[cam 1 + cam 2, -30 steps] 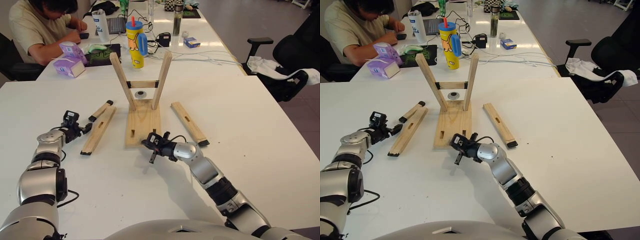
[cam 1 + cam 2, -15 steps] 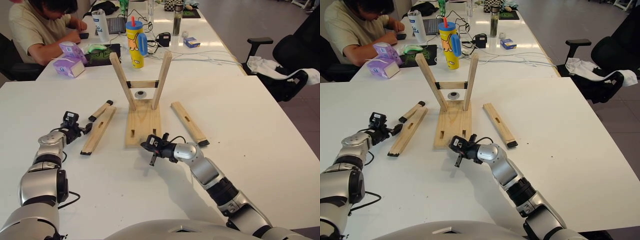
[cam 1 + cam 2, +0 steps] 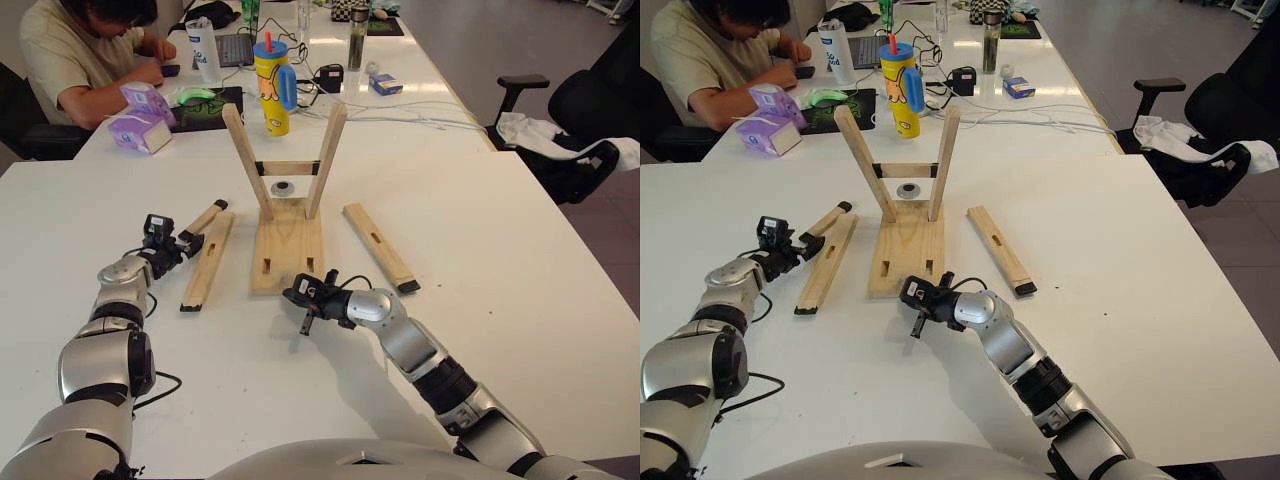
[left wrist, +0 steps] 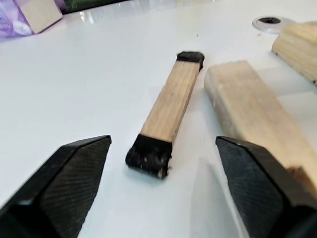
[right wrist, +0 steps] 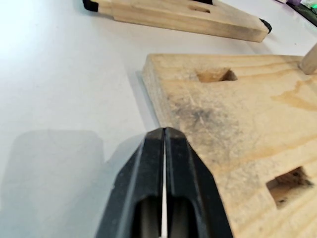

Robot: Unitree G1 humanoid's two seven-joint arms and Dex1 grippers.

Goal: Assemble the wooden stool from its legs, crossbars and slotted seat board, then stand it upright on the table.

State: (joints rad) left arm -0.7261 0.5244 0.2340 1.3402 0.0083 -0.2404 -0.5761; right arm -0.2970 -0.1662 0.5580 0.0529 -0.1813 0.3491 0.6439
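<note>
- Crossbar [image 4: 168,111], the short loose one with black ends, lies flat on the surface [image 3: 500,230] straight ahead of the left claw [image 3: 183,243]. Its near end sits just in front of the gap between the spread fingers, untouched.
- Its long axis runs away from that claw, nearly in line with the reach, so the open fingers stand to either side of its width. A short advance and a squeeze looks like the next move.
- A loose leg [image 3: 207,260] lies just beside the crossbar, roughly parallel to it, on the claw's inner side. That finger probably has little room to slip between them.
- The right claw [image 5: 164,136] is closed on nothing, tips pressed together, at the near edge of the seat board [image 3: 285,245]. It is well apart from the crossbar, so the left arm is clearly nearer.
- The left wrist view shows the narrow gap between crossbar and leg. The head views show the board's far end carrying two upright legs, with another loose leg [image 3: 380,247] beyond the right claw.
</note>
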